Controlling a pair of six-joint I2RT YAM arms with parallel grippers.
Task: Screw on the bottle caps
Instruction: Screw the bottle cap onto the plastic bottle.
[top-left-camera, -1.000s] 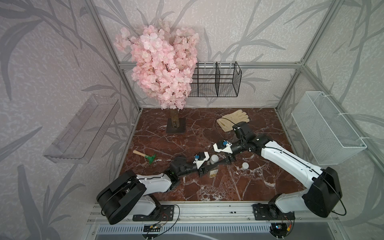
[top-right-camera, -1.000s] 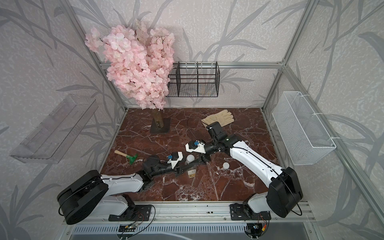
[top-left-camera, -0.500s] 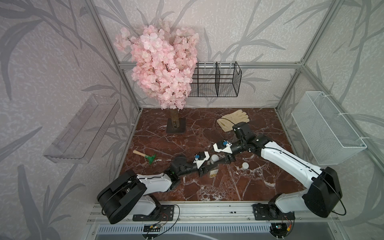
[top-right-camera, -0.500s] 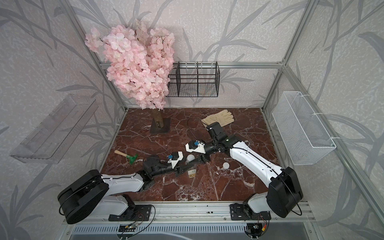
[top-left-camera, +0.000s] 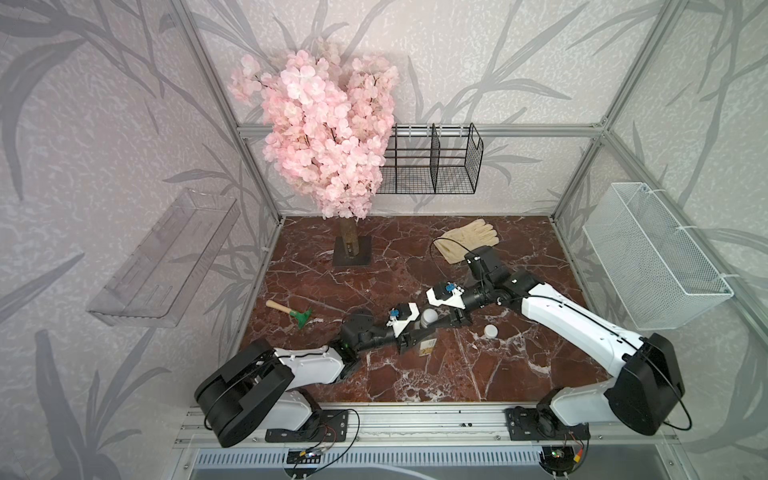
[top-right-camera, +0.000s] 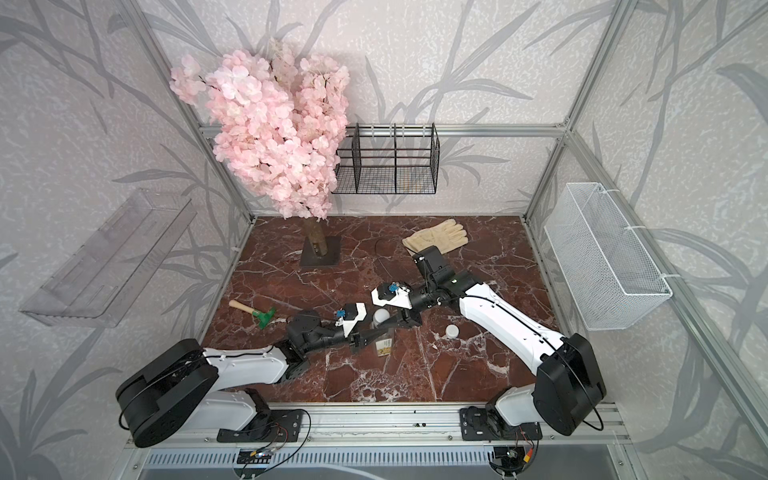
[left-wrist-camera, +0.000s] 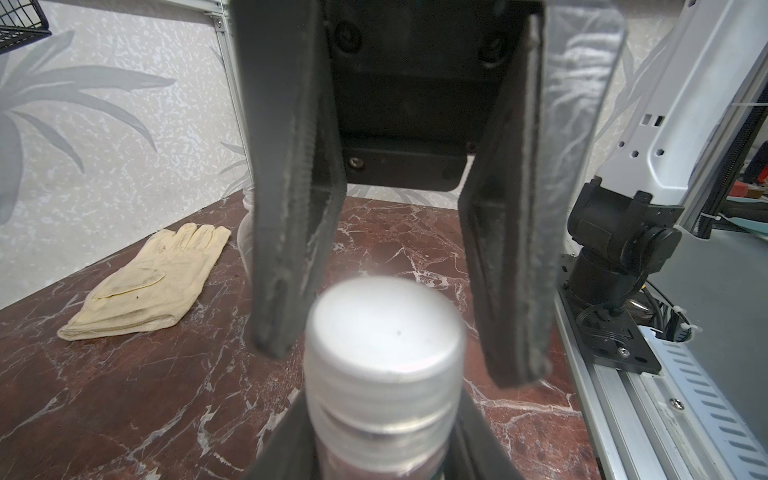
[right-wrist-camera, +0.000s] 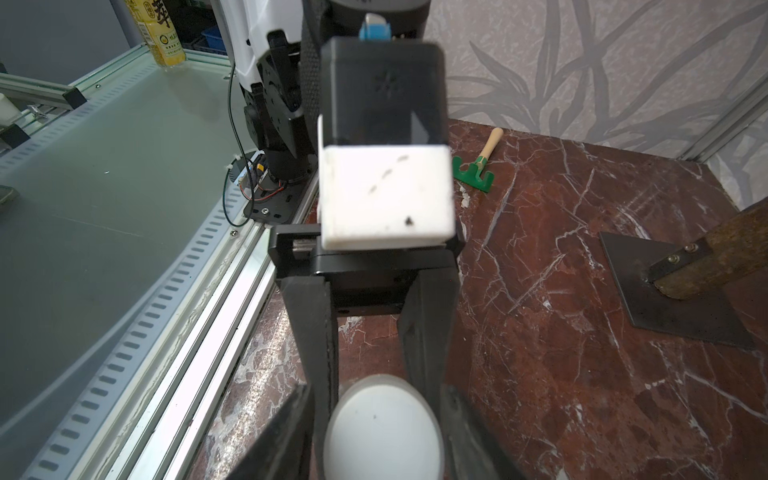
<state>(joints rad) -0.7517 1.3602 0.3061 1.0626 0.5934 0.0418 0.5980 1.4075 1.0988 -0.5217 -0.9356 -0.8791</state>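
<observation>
A clear bottle (top-left-camera: 428, 345) with a pale yellow label stands upright at mid-table, in both top views. My left gripper (top-left-camera: 417, 337) is shut on it just under its white bottle cap (top-left-camera: 429, 317). In the left wrist view the cap (left-wrist-camera: 384, 328) rises right above my left jaws. My right gripper (top-left-camera: 438, 322) reaches in from the right, and its fingers (left-wrist-camera: 511, 249) flank the cap with a thin gap. The second white cap (top-left-camera: 491, 331) lies loose on the marble to the right. Another clear bottle (left-wrist-camera: 246, 232) peeks out behind a right finger; my right arm hides it in the top views.
A cream work glove (top-left-camera: 467, 239) lies at the back right. A small green rake (top-left-camera: 291, 312) with a wooden handle lies at the left. The pink blossom tree on its metal base plate (top-left-camera: 351, 251) stands at the back. The aluminium frame rail (top-left-camera: 374, 419) runs along the front.
The right gripper's jaws have narrowed around the cap on the held bottle. Both arms and the bottle stay in nearly the same place.
</observation>
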